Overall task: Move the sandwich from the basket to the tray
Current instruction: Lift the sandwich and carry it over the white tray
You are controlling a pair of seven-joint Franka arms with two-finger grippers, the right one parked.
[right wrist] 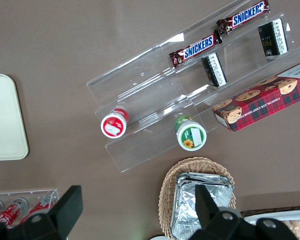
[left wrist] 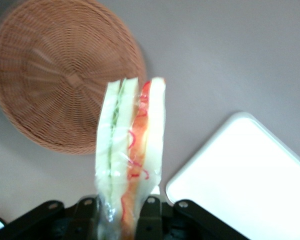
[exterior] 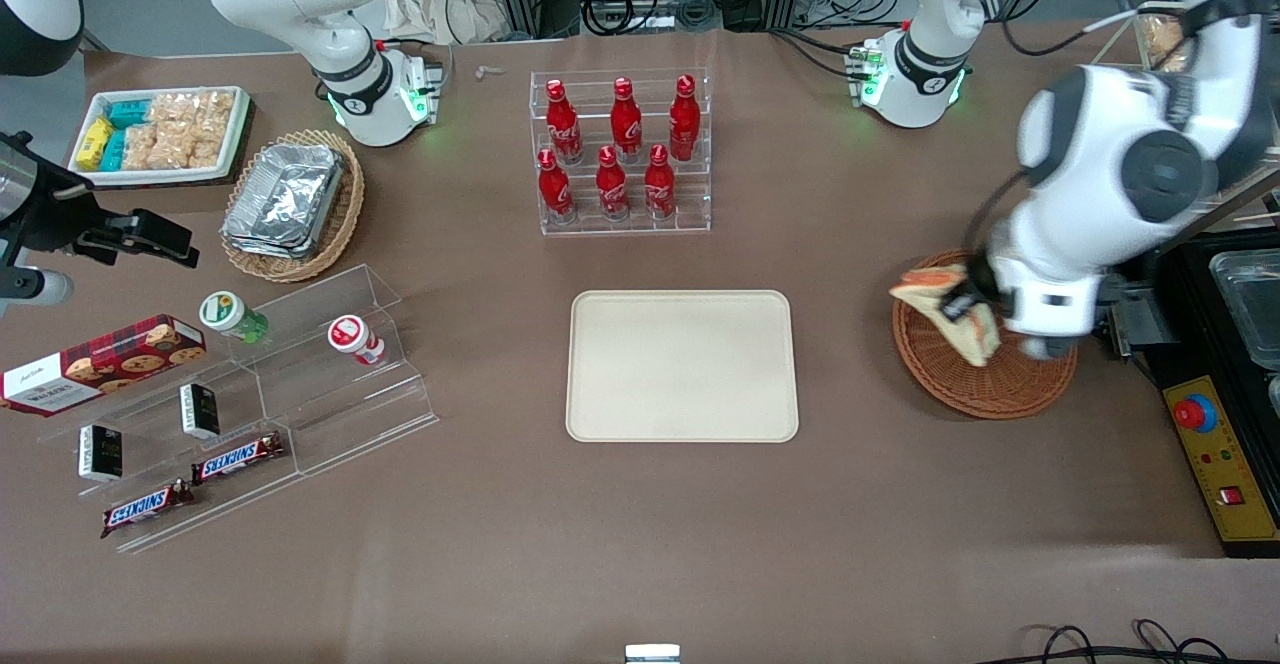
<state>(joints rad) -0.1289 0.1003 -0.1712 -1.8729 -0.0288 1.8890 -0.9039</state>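
The jaws are closed on the sandwich (left wrist: pixel 132 150), pinching it at one end so that the rest of the wedge stands out from the gripper (left wrist: pixel 124 209) unsupported; the bread sits between the two black fingers (left wrist: pixel 149 206), and the filling stripe — red, orange, a line of green — runs along the cut edge facing the wrist camera. From the front, the gripper (exterior: pixel 962 304) hangs above the basket (exterior: pixel 985 384), toward the working arm's end of the surface, with the sandwich (exterior: pixel 945 309) lifted clear of the wicker and tilted; the tray (exterior: pixel 682 366) lies bare in the middle of the surface, well apart from the basket.

I judge the thing light and soft; white bread will dent under a hard squeeze, and there seems to be a clear wrap around it — glossy, so possibly slippery against the pads. The layers could shear or the filling slide if the hold is too loose or the swing too quick; a firm but gentle pinch across the flat faces, as here, looks the sensible hold, rather than across the cut edge where the filling would be squashed out. Held by one end it may droop or pivot; a steady carry and a low release on the tray should suit it.
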